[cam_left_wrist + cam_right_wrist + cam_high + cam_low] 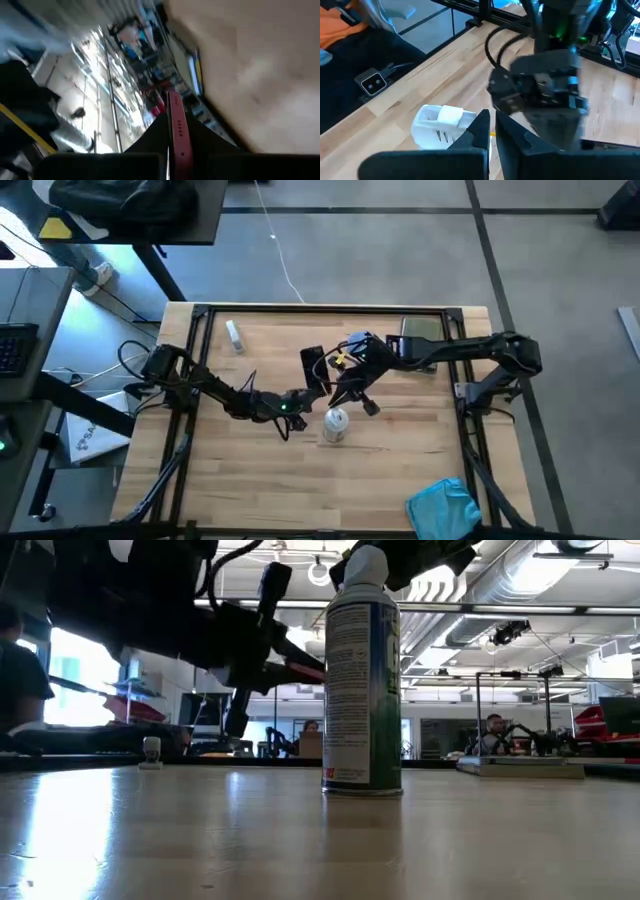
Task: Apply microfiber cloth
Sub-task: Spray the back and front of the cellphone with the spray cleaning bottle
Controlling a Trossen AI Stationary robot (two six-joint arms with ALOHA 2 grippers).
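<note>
Overhead: turquoise microfiber cloth (443, 507) lies untouched at the table's (400, 470) near right corner, well apart from both arms. Left gripper (312, 385) grips a black phone (313, 366) mid-table; right gripper (352, 398), fingers nearly together, hovers over the spray can (335, 424).

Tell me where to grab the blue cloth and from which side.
Take the microfiber cloth by a raised fold near its middle, coming straight down from above. It lies rumpled at the table's near right corner, so the folds offer something to pinch. The right hand is nearer.
</note>
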